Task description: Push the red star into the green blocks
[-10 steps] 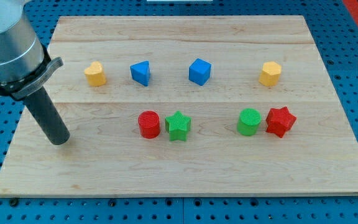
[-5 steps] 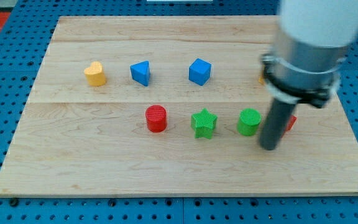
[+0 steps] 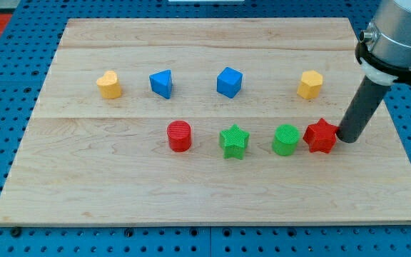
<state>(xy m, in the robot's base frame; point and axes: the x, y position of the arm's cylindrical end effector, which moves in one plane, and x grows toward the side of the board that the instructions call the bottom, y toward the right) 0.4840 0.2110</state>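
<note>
two green blocks, green cylinder (image 3: 286, 139) and green star (image 3: 234, 141), left of red star (image 3: 321, 136); my tip (image 3: 348, 138) just right, no fingers. pushing step; next, leftward shove.

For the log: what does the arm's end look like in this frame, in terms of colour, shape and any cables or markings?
A bulky light grey cylindrical housing enters at the view's top right, ringed below by a black clamp-like collar. From it runs a straight, smooth, dark grey rod, round in section, ending in my tip just to the view's right of the red star. No cables, labels or markings show, and there is no pincer.
</note>
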